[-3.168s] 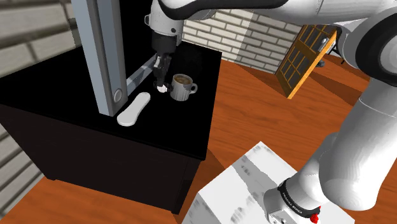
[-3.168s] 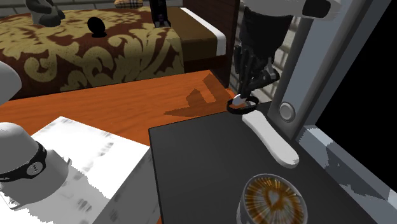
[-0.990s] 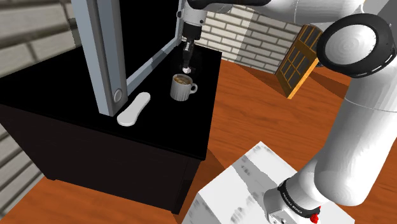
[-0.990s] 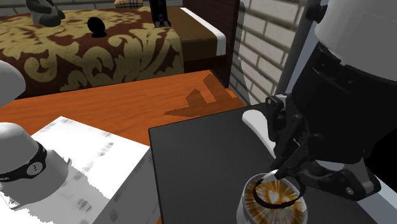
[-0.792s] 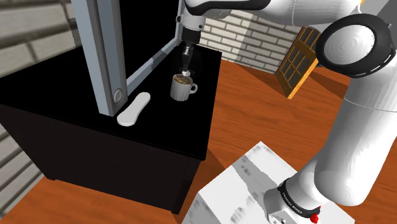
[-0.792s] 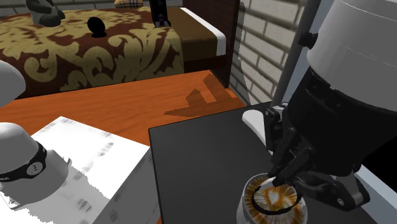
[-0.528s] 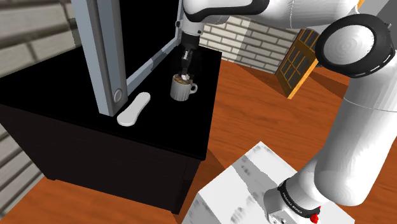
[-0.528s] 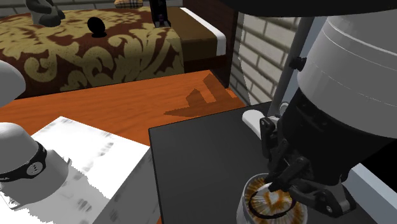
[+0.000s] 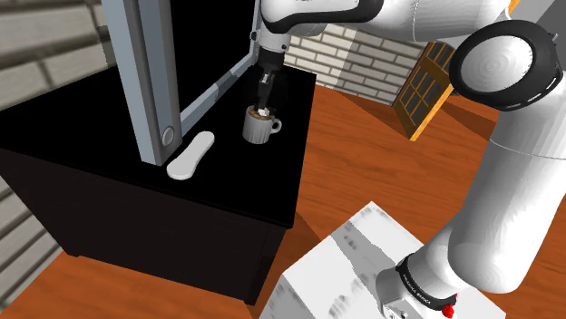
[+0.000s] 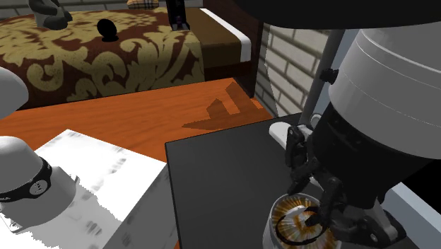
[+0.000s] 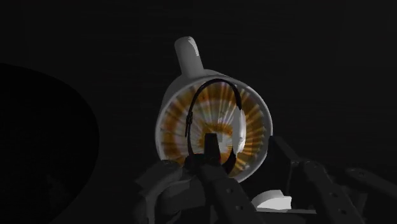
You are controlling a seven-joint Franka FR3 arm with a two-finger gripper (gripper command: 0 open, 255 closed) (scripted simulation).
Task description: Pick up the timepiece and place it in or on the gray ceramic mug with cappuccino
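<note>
A grey mug (image 9: 258,130) of cappuccino stands on the black cabinet top (image 9: 109,145). The timepiece is a wristwatch with a thin black strap loop (image 11: 215,81) and a pale face (image 11: 273,201). Its strap (image 10: 291,229) lies across the foam inside the mug's rim (image 10: 271,225). My gripper (image 9: 263,100) hangs straight down over the mug, its tips just above the drink. In the wrist view the gripper (image 11: 267,191) is open, fingers apart on either side of the watch face, above the mug (image 11: 167,118). In the second exterior view the gripper (image 10: 311,194) is spread over the cup.
A white oblong object (image 9: 190,154) lies beside a tall grey-framed panel (image 9: 145,72) on the cabinet. The cabinet's edge drops to a wooden floor (image 9: 363,154). My white stand (image 9: 354,263) is at the lower right. A patterned bed (image 10: 106,49) lies beyond.
The gripper carried the watch from beside the panel to over the mug and lowered it. In the last half second the fingers spread and the strap settled onto the foam.
</note>
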